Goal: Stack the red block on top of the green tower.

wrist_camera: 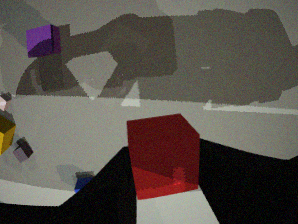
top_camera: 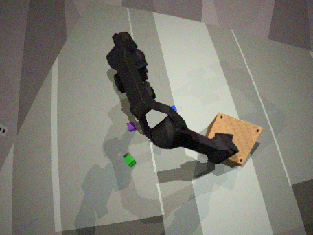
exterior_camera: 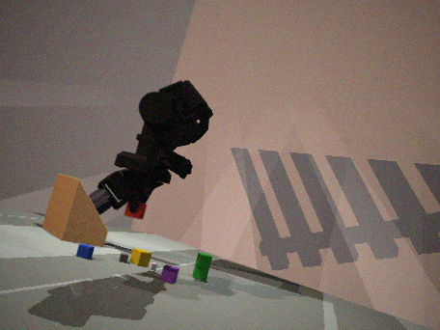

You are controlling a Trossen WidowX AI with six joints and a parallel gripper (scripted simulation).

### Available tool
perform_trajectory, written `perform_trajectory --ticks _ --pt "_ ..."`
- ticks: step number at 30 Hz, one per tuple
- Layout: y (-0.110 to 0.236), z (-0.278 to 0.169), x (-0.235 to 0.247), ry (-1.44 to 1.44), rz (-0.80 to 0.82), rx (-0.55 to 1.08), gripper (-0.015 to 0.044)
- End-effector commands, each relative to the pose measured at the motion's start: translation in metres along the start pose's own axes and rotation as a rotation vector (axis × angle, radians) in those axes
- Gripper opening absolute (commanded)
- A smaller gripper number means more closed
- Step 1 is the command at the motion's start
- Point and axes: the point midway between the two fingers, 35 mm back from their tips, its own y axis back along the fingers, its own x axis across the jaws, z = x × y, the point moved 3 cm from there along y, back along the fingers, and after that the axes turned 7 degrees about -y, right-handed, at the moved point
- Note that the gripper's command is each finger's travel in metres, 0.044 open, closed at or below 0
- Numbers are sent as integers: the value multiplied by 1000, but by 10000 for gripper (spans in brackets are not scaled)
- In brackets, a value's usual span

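Note:
The red block point(exterior_camera: 137, 210) point(wrist_camera: 164, 150) is between the fingers of my gripper point(exterior_camera: 135, 208) point(wrist_camera: 159, 149), which is shut on it. The block hangs well above the floor, clear of everything below. In the top view the arm hides the block and the fingers. The green tower point(top_camera: 130, 159) point(exterior_camera: 203, 266) stands upright on the floor, apart from the gripper; in the exterior view it is to the right of the held block and lower. The tower is outside the wrist view.
A purple block point(top_camera: 131, 126) point(exterior_camera: 170, 274) point(wrist_camera: 40, 41) lies near the tower. A yellow block point(exterior_camera: 141, 258) point(wrist_camera: 6, 136), a blue block point(top_camera: 174, 108) point(exterior_camera: 85, 251) point(wrist_camera: 84, 183) and small pale and dark pieces lie about. The arm's wooden base point(top_camera: 247, 137) point(exterior_camera: 65, 212) stands farther off.

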Motion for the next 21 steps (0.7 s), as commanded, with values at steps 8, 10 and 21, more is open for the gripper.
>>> perform_trajectory --ticks 8,10,21 --pt "5 36 44 2 -10 11 0" --pt "5 41 53 4 -16 15 0" --pt "5 67 108 8 -32 20 0"
